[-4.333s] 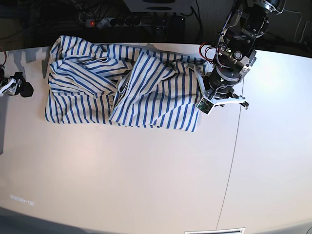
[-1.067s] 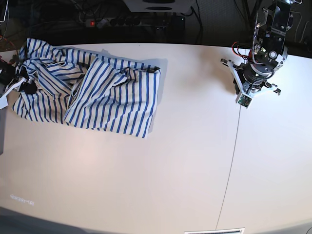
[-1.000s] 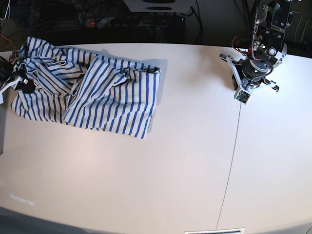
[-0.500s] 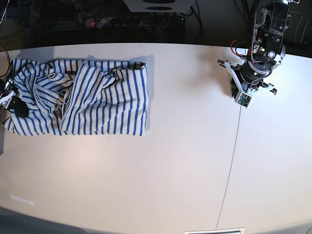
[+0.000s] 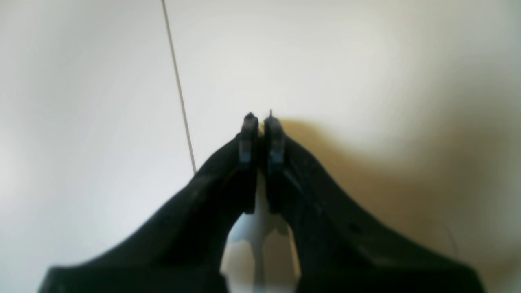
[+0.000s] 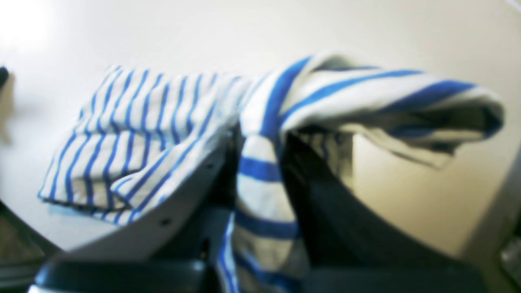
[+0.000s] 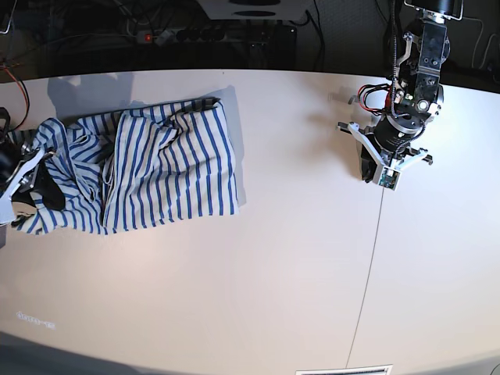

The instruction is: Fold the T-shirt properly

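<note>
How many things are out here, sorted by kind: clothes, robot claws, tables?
Clothes: 1, the white T-shirt with thin blue stripes, one end pinched in the right gripper.
Robot claws: 2, that right gripper and the black left gripper, shut on nothing above bare table.
Tables: 1, the pale white table.
Total: 4.

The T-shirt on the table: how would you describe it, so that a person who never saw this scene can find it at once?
Look at the wide white table and go to its far left end in the base view. The T-shirt lies bunched there, with the right pincer shut on its left edge. It is the only cloth, white with thin blue stripes; the left pincer, far across the table, is shut on nothing.
</note>
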Robot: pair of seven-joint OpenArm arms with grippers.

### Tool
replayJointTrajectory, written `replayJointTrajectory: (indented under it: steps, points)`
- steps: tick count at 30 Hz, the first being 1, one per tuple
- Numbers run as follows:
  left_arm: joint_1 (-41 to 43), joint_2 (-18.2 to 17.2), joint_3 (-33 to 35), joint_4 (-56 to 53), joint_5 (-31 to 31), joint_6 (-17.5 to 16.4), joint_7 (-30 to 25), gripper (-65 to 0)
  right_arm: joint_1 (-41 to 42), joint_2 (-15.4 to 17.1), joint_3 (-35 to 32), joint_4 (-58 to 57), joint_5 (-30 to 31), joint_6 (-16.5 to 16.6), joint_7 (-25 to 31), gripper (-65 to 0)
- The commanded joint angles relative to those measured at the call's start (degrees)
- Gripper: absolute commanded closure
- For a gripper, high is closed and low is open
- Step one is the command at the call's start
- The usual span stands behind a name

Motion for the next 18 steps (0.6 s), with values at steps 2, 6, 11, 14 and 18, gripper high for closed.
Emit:
replayJointTrajectory:
  steps: [2,6,11,14,18]
  points:
    - [1.18,0.17,3.17,-1.11,-0.13,-1.33,6.97,-7.2,0.61,1.53,-2.23,2.45,0.04,0.68,2.36,0.0]
    - [1.16,0.24,9.18,-1.11,-0.17,-1.27,7.13,-7.2,0.61,1.51,-6.75,6.71,-3.10,-0.22,3.39,0.0]
    - [1.16,1.53,15.43,-1.11,-0.07,-0.72,7.15,-7.2,0.59,1.53,-9.51,11.98,-5.55,-2.10,3.82,0.0]
    - [1.14,3.08,17.49,-1.57,0.74,0.04,7.15,-7.2,0.61,1.51,-11.63,15.21,-8.44,-2.10,4.90,0.0]
    - [1.14,6.45,18.40,-4.70,1.60,0.02,7.21,-7.2,0.61,1.51,-16.70,18.49,-14.69,-2.10,5.27,0.0]
